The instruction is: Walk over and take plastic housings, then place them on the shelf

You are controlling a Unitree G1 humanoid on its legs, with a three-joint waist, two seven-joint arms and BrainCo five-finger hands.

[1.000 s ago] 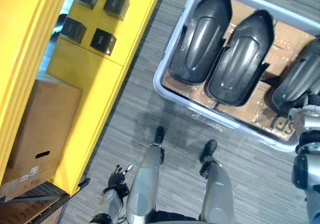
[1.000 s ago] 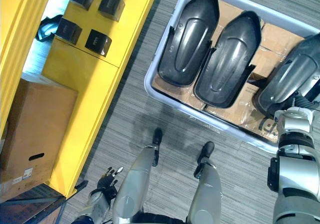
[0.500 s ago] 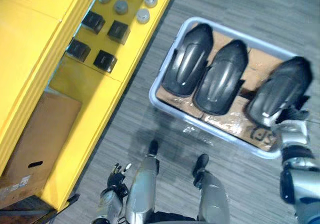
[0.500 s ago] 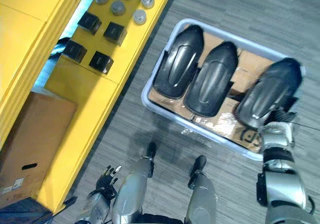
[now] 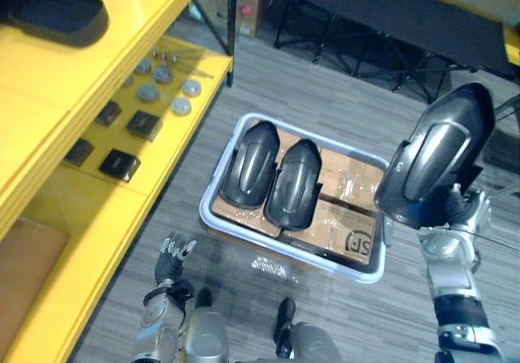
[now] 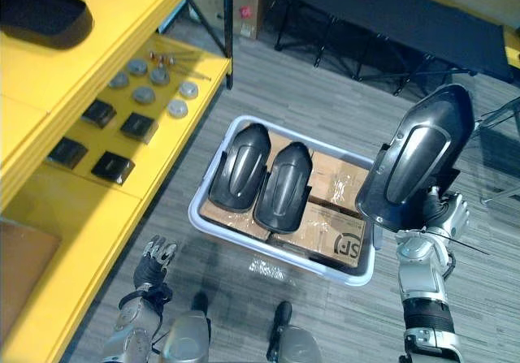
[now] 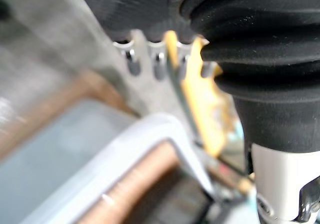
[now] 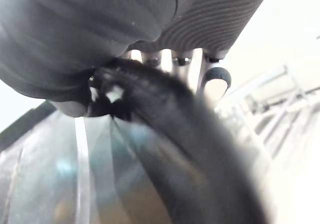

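My right hand (image 6: 436, 217) is shut on the lower edge of a black plastic housing (image 5: 435, 156), held upright and raised above the right end of the white bin (image 6: 276, 254). Its fingers (image 8: 215, 78) curl round the housing's rim (image 8: 165, 149). Two more black housings (image 5: 250, 164) (image 5: 294, 184) lie side by side in the bin on cardboard. Another housing (image 5: 53, 10) rests on the upper yellow shelf (image 5: 122, 50). My left hand (image 5: 171, 253) hangs low beside the shelf, fingers (image 7: 155, 63) straight and holding nothing.
The lower yellow shelf (image 6: 49, 209) at the left carries small black boxes (image 6: 138, 125) and grey discs (image 6: 145, 95). A dark table on black folding legs (image 5: 382, 30) stands past the bin. Grey floor lies between shelf and bin.
My right hand has lifted the third housing up out of the bin. The camera has tipped up, so the upper shelf and the far table have come into sight. The left hand has risen and moved forward.
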